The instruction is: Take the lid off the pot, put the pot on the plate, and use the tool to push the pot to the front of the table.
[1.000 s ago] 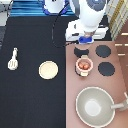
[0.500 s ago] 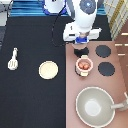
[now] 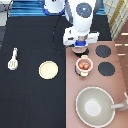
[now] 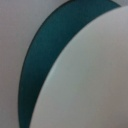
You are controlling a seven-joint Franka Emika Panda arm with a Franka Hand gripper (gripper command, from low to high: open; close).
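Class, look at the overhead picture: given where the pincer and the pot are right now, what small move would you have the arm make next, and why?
Probably bring the pincer down the short way to set the lid on the burner behind the pot on the stove counter. The pot shows reddish contents with no lid on it, yet it sits on the front-left burner, well apart from the plate on the black table. The tool lies untouched at the exterior view's left.

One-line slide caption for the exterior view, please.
Gripper holds the lid just behind the uncovered pot on the stove counter; plate and tool untouched.

Pinkish-brown stove counter [image 3: 95, 75], black burners [image 3: 104, 51], blue strip behind [image 3: 30, 7]
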